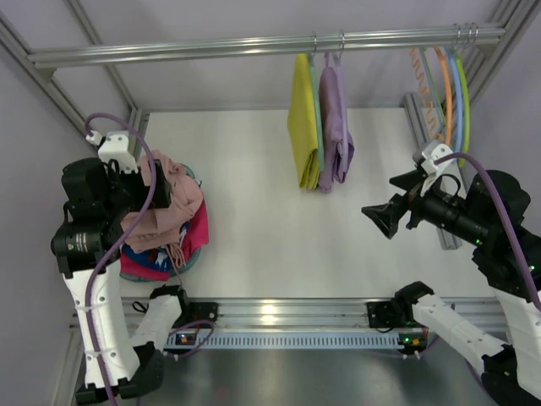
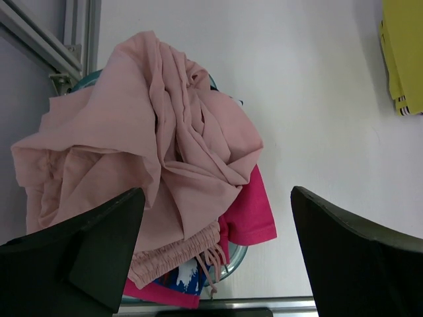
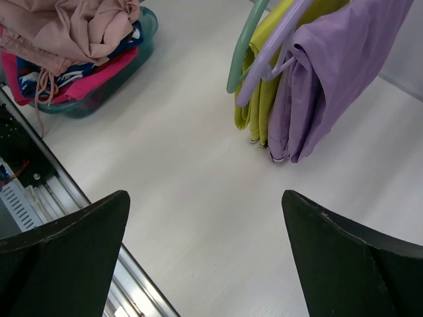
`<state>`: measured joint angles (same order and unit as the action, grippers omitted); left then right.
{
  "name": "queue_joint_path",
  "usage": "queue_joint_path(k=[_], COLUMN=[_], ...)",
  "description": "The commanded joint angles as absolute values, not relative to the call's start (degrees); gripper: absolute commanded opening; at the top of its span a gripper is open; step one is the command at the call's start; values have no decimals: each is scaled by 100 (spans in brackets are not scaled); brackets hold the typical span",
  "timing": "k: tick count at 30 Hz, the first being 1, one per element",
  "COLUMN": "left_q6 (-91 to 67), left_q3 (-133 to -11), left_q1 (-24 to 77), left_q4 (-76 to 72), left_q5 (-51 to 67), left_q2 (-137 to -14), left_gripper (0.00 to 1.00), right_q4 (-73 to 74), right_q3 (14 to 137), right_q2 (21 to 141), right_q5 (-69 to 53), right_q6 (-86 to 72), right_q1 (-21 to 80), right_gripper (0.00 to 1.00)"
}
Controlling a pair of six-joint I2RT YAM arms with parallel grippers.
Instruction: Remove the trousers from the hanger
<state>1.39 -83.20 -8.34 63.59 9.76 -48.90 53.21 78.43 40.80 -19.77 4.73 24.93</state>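
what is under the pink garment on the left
A magenta cloth and a blue-and-white patterned piece, all heaped in a teal tub. The pink garment covers the tub's inside, so anything deeper is hidden.

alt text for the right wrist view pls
Yellow trousers and lilac trousers hang side by side on a green hanger and a lilac hanger over a white table. The right gripper, open, frames the view from below; a teal tub of pink clothes sits top left.

Left arm [image 1: 93, 313]: I see it upright, wrist bent forward.
Left gripper [image 2: 217, 195]: I read the jaws as spread wide, holding nothing.
Right arm [image 1: 507, 254]: folded, wrist pointing leftward.
Right gripper [image 3: 205, 195]: jaws wide apart, empty.
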Motion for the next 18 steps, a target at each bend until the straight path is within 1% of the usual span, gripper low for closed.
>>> queue_joint_path(k=[1, 4, 7, 8, 11, 12, 14, 15, 18], left_q6=[96, 211, -148, -280, -1105, -1638, -2055, -2135, -2039], left_q3=[-8613, -8727, -8737, -8754, -8693, -8649, -8596, -8631, -8763], left_q1=[-826, -826, -826, -826, -826, -817, -643, -459, 647], left_q4=[5758, 5398, 4634, 4240, 3360, 2609, 2050, 1822, 1417], left_q5=[896, 1273, 1975, 2534, 3372, 3758, 3788, 3440, 2823], left_q2=[-5053, -5290, -5527, -5572, -5783, -5835, -6028, -6125, -6450], left_gripper=[98, 97, 96, 96, 96, 96, 96, 96, 96], right_q4=[5151, 5081, 5036, 5027, 5010, 5018, 5062, 5080, 5124], right_q3=[8059, 8182, 8296, 8340, 8455, 8481, 8508, 8551, 8657], right_q2=[4236, 4403, 4570, 4614, 4746, 4807, 4869, 4921, 5027], right_q5=[-2021, -2013, -2048, -2074, -2039, -2022, -1951, -1942, -1899], right_q6=[290, 115, 35, 35, 35, 35, -132, -132, -176], right_q1=[2399, 2382, 2356, 2355, 2338, 2303, 2268, 2241, 2197], right_gripper=[99, 100, 99, 99, 99, 99, 99, 99, 99])
